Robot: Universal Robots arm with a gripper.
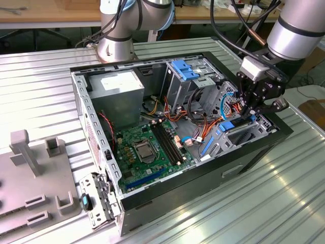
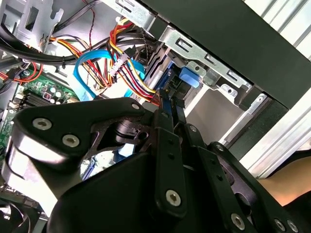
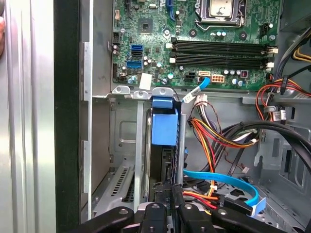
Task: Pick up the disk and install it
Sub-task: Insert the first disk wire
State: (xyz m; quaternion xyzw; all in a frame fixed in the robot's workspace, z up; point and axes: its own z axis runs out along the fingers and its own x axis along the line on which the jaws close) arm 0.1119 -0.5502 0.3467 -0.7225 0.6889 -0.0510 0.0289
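The disk [image 3: 164, 127], dark with bright blue rails, stands on edge in the drive bay at the case's front corner, on the exterior view's right. Its blue rail end [image 1: 228, 125] shows just below my gripper [image 1: 250, 113]. In both wrist views my gripper [image 3: 172, 193] has its two black fingers [image 2: 164, 145] drawn close together on the disk's [image 2: 168, 92] thin edge, so it is shut on it. The disk's lower part sits between the bay's metal walls [image 3: 140, 145], hidden from the exterior view.
The open computer case [image 1: 203, 183] lies on a ribbed metal table. Inside are the green motherboard [image 1: 147, 147], the grey power-supply box [image 1: 121, 91], a drive cage with a blue clip [image 1: 185, 71], and loose coloured cables [image 3: 218, 133] with a blue ribbon cable [image 3: 228, 180] beside the bay. A grey fixture [image 1: 35, 178] stands at the exterior view's left.
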